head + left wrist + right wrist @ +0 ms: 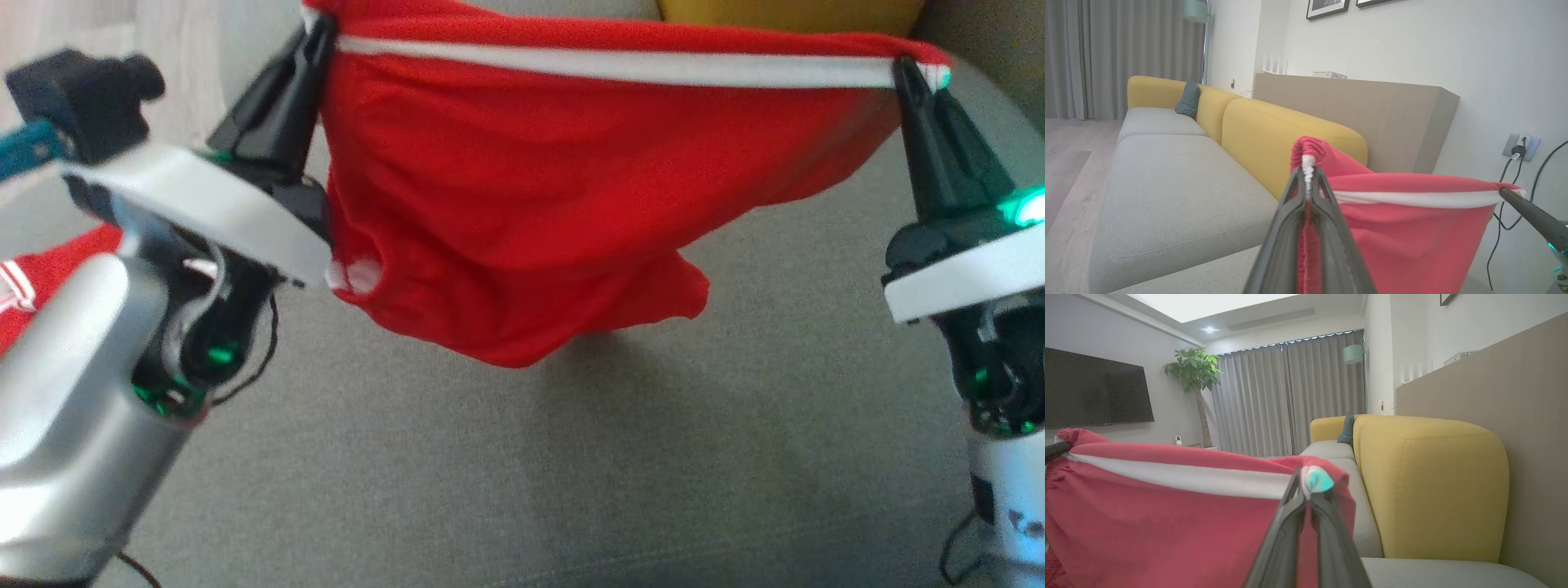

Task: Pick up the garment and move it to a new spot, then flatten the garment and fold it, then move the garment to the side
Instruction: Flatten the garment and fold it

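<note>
The left gripper [317, 37] is pinched shut on one end of the shorts' [506, 204] white-striped edge, and the right gripper [904, 72] is clamped on the other. The shorts hang stretched between them above the grey seat [571, 457], with the yellow backrest [784, 12] behind. More red cloth [49, 278] lies off to the left.

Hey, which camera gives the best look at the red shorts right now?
The head view: the red shorts hang stretched between the left gripper and right gripper, above the grey sofa seat, bottom edge included. Each wrist view gives a close look at its own pinched corner, with the cloth's lower part cut off.
</note>
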You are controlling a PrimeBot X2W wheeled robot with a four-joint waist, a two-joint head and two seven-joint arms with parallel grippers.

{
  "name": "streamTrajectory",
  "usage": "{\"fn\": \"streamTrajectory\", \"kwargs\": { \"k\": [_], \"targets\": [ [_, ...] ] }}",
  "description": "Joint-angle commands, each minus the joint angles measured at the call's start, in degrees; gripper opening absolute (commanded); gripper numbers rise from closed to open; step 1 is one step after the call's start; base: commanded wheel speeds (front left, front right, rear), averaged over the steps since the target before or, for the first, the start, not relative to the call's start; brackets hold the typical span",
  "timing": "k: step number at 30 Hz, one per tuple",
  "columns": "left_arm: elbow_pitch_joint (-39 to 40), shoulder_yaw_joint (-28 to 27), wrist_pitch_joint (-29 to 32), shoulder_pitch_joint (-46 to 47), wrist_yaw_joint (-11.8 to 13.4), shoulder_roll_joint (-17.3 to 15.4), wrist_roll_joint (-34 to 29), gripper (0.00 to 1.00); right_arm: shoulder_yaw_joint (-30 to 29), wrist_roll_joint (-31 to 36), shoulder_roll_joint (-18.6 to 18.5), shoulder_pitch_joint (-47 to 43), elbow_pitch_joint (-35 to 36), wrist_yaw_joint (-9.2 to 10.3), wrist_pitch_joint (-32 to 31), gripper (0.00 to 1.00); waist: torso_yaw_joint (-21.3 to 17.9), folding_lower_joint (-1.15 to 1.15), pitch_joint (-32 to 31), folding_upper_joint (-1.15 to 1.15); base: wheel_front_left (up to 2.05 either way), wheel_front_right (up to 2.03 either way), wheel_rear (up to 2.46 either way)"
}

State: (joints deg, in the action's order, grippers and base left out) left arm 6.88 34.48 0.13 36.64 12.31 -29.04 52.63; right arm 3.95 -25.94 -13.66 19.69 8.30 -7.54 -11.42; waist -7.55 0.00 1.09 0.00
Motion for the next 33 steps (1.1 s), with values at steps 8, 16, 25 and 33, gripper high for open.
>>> {"fn": "streamTrajectory", "kwargs": {
  "k": [8,16,25,33],
  "targets": [
    [-9.1,-6.2,2.9,16.3,-1.7,-0.4,2.6,0.00,2.7,-1.3,-0.3,19.5,-5.9,0.05,-0.4,0.00,-1.0,0.00,13.1,0.00,0.00,0.00,0.00],
    [-29.0,-6.8,-1.0,40.7,-6.9,5.3,-1.8,0.00,7.5,3.6,-2.3,47.8,-27.4,0.05,10.5,0.00,-0.3,0.00,24.6,0.00,0.00,0.00,0.00],
    [-46.7,-6.0,-10.4,48.6,-12.8,12.2,-3.2,0.00,9.6,6.3,2.0,57.6,-48.1,0.05,22.0,0.00,1.2,0.00,27.6,0.00,0.00,0.00,0.00],
    [-55.9,-3.1,-13.7,37.8,-17.0,15.7,-3.0,0.00,18.3,5.4,1.2,49.8,-60.8,0.05,23.1,0.00,2.1,0.00,27.2,0.00,0.00,0.00,0.00]
  ]
}}
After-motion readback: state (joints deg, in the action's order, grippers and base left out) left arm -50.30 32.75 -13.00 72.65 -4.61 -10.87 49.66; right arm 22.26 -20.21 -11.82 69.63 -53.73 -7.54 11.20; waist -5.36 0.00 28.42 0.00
